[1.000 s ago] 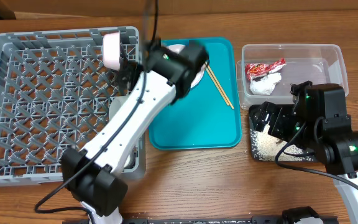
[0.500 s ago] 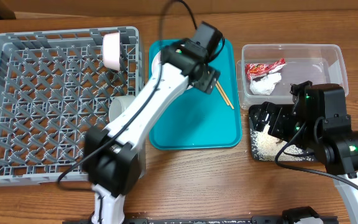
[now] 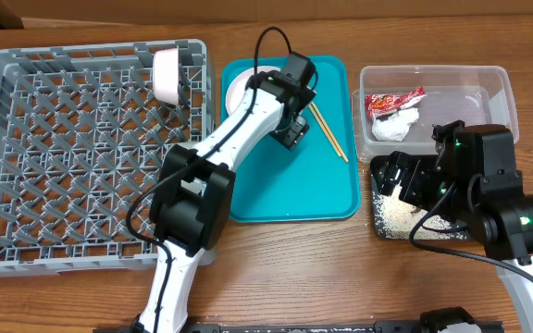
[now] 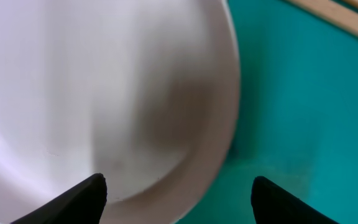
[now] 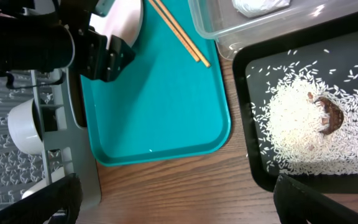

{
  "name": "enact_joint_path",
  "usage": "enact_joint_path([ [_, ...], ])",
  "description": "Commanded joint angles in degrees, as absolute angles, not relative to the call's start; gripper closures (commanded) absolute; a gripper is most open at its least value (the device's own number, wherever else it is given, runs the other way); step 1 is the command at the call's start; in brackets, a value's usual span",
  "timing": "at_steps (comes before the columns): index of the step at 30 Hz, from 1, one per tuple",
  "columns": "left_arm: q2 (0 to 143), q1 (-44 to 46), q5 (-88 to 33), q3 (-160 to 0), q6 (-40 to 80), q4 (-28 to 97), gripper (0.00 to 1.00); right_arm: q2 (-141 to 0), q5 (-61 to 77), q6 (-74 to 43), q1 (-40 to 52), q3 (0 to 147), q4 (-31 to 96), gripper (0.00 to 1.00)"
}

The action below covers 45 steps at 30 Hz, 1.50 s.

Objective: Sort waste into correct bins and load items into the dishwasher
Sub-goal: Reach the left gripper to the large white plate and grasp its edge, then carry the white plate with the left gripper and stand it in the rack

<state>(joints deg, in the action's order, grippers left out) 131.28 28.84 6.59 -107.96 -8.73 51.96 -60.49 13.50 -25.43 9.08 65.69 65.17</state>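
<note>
We're over the teal tray [image 3: 285,190] now, where one white dish [image 3: 237,90] sits at the far left corner. The left gripper [image 4: 178,198] hangs right above its rim, jaws spread, pinching nothing. Two chopsticks [image 3: 329,134] lie side by side just to its right on the tray. The left arm stretches across the dish rack [image 3: 63,157]'s near-right corner and covers part of the dish. In the rack we count three pieces: a cup [image 3: 167,76] at the back wall and two white pieces [image 5: 22,127] by the right wall. The clear tub [image 3: 502,102] holds one wrapper [image 3: 394,99] and one tissue [image 3: 396,125]. The right gripper [image 5: 179,205] hovers wide open by the black tray [image 5: 257,168], which holds a rice pile [image 5: 297,130] with one brown bit [image 5: 328,115].
</note>
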Motion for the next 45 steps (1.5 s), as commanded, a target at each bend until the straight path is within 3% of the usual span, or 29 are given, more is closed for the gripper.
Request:
enact_joint_path([
  [1, 131.8, 28.1, 5.8, -108.0, -10.7, 51.3, 0.27, -60.3, 13.1, -25.3, 8.9, 66.8, 64.9, 0.00],
  [4, 131.8, 28.0, 4.4, -108.0, -10.7, 51.4, 0.28, -60.3, 13.1, -25.2, 8.9, 66.8, 64.9, 0.00],
  [5, 131.8, 28.0, 3.9, -108.0, -10.7, 51.7, 0.35, -60.3, 13.1, -25.2, 8.9, 66.8, 64.9, 0.00],
  [8, 131.9, 28.0, 1.7, -107.9, -10.8, 52.7, 0.42, -60.3, 13.1, -25.2, 8.9, 66.8, 64.9, 0.00],
  [12, 132.7, 28.1, 1.5, -107.0, -11.4, 52.2, 0.43, -60.3, 13.1, -25.2, 8.9, 66.8, 64.9, 0.00],
  [18, 133.8, 28.0, 1.5, -107.0, -11.6, 52.0, 0.65, -60.3, 13.1, -25.3, 8.9, 66.8, 64.9, 0.00],
  [20, 133.8, 28.1, 1.5, -107.0, -11.6, 51.8, 0.79, -60.3, 13.1, -25.2, 8.9, 66.8, 64.9, 0.00],
  [25, 133.8, 28.1, 1.4, -107.0, -11.6, 51.7, 0.96, -60.3, 13.1, -25.2, 8.9, 66.8, 64.9, 0.00],
  [33, 131.9, 28.3, 1.2, -111.7, -5.8, 55.8, 0.96, -60.3, 13.1, -25.2, 8.9, 66.8, 64.9, 0.00],
  [45, 116.6, 23.2, -13.6, -130.5, 0.7, 68.3, 0.96, -60.3, 13.1, -25.3, 8.9, 66.8, 64.9, 0.01],
])
